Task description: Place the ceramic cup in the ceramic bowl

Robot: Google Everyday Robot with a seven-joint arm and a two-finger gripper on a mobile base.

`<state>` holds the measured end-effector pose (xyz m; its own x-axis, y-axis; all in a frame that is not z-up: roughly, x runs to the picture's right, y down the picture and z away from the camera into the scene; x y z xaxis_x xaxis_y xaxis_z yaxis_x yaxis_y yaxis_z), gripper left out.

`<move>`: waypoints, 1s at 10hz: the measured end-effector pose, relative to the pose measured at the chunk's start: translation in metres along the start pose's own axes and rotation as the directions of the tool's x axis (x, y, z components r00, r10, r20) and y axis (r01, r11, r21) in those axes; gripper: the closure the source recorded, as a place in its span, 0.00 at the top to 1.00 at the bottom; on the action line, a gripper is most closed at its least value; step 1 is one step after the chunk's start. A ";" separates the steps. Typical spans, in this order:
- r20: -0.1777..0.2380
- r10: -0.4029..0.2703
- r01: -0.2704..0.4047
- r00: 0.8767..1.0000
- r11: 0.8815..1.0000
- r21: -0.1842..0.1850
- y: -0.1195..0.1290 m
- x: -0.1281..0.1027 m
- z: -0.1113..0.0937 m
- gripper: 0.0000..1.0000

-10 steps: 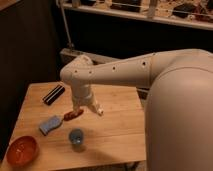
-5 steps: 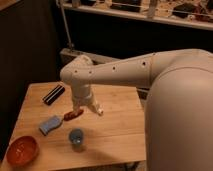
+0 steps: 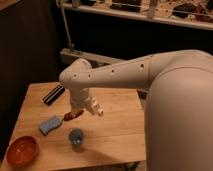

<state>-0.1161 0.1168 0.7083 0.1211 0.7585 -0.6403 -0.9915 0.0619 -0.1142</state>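
A white robot arm (image 3: 125, 75) reaches in from the right over a pale wooden table (image 3: 117, 127), its gripper (image 3: 86, 111) hanging above the middle of the tabletop with the fingers (image 3: 96, 108) pointing down, parted and holding nothing. The ceramic cup (image 3: 76, 138), a small blue-grey glazed cylinder with no handle showing, stands upright on the table near the front edge, just nearer than the gripper and a little to its left, touching neither the fingers nor any other object. Its mouth faces up and its inside looks dark. The ceramic bowl (image 3: 22, 151), shallow, round and glazed orange-red with a darker rim, sits at the near left corner of the table, well apart from the cup and clearly wider than it. Between the two and farther back lies a flat light-blue sponge-like block (image 3: 50, 125), and just right of that block, close under the gripper's left side, a small red-orange item (image 3: 70, 116) whose nature cannot be made out. A dark oblong object (image 3: 53, 94) rests at an angle toward the table's far left edge. Behind the table a metal rack (image 3: 135, 12) crosses the dim background, its contents too indistinct to identify.
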 end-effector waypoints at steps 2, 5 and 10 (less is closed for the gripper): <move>0.001 -0.040 0.040 0.999 0.999 -0.014 0.003 0.013 0.010 0.65; -0.028 -0.076 0.076 0.997 0.997 -0.006 -0.004 0.035 0.031 0.65; -0.110 -0.178 0.183 0.978 0.983 0.032 -0.014 0.066 0.082 0.65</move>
<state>-0.0985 0.2189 0.7301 0.3003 0.6597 -0.6890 -0.9537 0.2203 -0.2048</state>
